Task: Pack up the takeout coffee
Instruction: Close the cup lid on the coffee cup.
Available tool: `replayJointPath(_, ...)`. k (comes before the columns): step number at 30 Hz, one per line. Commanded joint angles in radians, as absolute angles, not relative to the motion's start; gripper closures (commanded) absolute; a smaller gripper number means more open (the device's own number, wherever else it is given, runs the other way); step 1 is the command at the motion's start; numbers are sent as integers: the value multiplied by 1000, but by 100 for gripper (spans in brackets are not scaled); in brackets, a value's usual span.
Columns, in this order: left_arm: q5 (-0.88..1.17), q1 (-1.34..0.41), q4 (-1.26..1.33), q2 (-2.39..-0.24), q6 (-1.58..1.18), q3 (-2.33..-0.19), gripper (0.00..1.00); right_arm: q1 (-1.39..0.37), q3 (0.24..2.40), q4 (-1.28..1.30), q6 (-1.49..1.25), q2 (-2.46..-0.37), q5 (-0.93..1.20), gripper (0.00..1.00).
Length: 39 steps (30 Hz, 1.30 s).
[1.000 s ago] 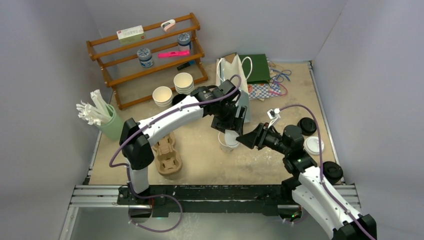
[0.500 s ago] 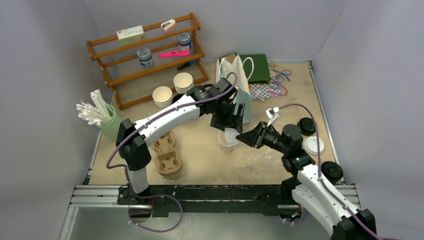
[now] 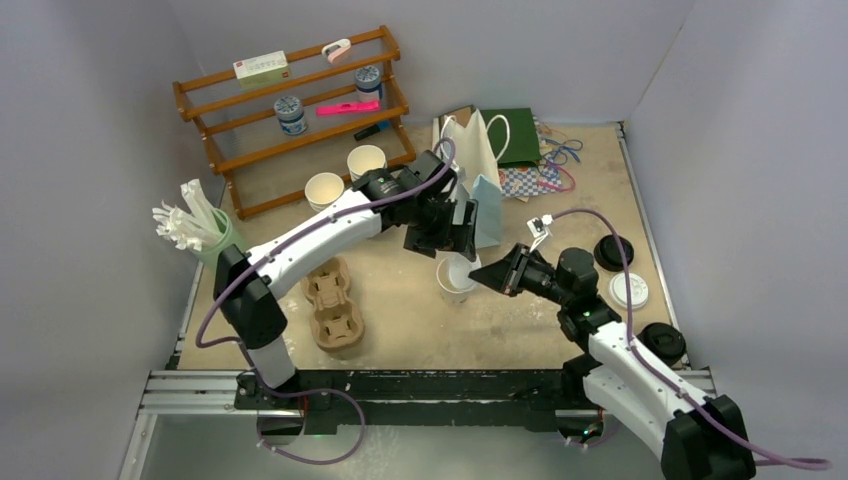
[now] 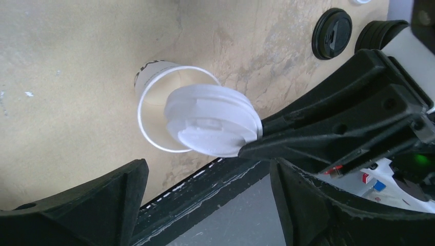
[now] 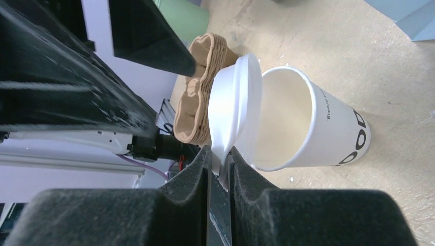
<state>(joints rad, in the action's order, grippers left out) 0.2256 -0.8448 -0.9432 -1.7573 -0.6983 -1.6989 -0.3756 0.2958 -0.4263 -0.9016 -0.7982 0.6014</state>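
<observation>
Table: beige top (image 3: 400,330) boxed in by grey walls; I see it from above and from both wrists.
Far-left corner: wooden rack (image 3: 290,110) with small items on its shelves.
Left edge: green holder (image 3: 222,252) stuffed with white wrapped sticks.
Carrier: brown pulp carrier (image 3: 335,310) lying flat, left of centre, toward the near edge.
Lidless cups: cream cups (image 3: 325,188) just in front of the rack, well apart from the work.
Left fingers (image 3: 445,232): spread wide with nothing between them, hanging over the white cup.
White cup (image 3: 455,287): upright near the table's centre, mouth uncovered on its left side; dark lettering on its wall.
White lid (image 4: 210,120): tilted over the cup's mouth and overlapping its rim on the side toward the right arm. It is not pressed down. From the right wrist I see it nearly edge-on against the rim.
Right fingers (image 3: 492,277): narrow, pinching the white lid by its edge, reaching in from the right.
Far edge: white paper bag (image 3: 470,140) standing, green bag (image 3: 520,135) flat beside it.
Right edge: loose black lid (image 3: 612,252) and a loose pale lid (image 3: 628,290). A stack of black lids lies toward the near-right corner.
</observation>
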Motion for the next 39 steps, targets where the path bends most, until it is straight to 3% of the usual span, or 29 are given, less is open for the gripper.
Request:
replayJointPath(1, 202, -801, -942, -1642, -709, -1669, 7, -376, 287, -501, -924, -810, 612, 83)
replayJointPath(14, 258, -658, -743, -1357, -721, -1358, 10, -376, 325, -599, -1032, -869, 740, 84)
replayJointPath(23, 311, -602, -530, -1239, -750, -1197, 14, -377, 302, -820, -1167, -1013, 772, 84)
replayJointPath(39, 497, -597, -259, -1259, -705, -1031, 28, -376, 318, -664, -1072, -1038, 739, 83)
